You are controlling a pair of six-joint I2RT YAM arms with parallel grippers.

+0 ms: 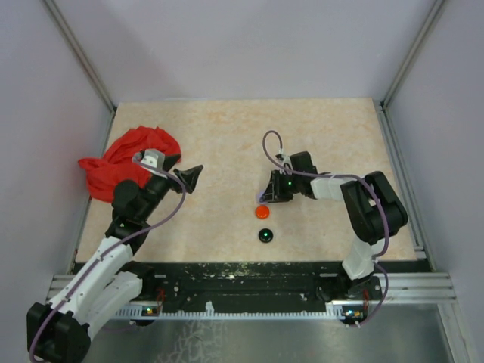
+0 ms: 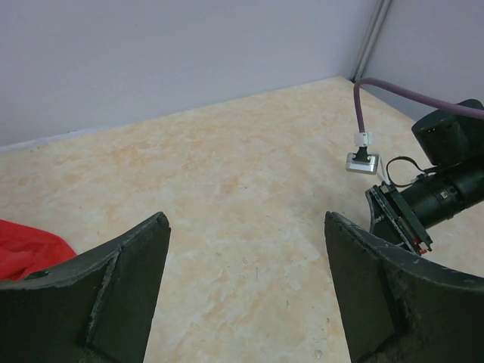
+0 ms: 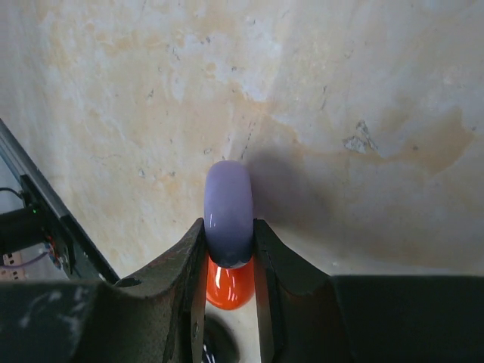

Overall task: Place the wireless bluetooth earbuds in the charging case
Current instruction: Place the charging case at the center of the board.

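**No earbud seated; right claw grips a lavender disc**

The right claw [image 3: 229, 231] is clamped on a lavender disc [image 3: 227, 197], held on edge close to the table [image 1: 227, 136], right of centre. Whether the disc touches the table is unclear. Just nearer lies an orange disc [image 1: 262, 212], and nearer again a black disc [image 1: 265, 236]. The left claw [image 2: 246, 219] hangs wide open and empty beside the red cloth [image 1: 121, 159] on the left. No earbuds or recognisable charging case can be made out in any view, so I judge insertion not begun. The orange disc crowds the right claw's working spot.
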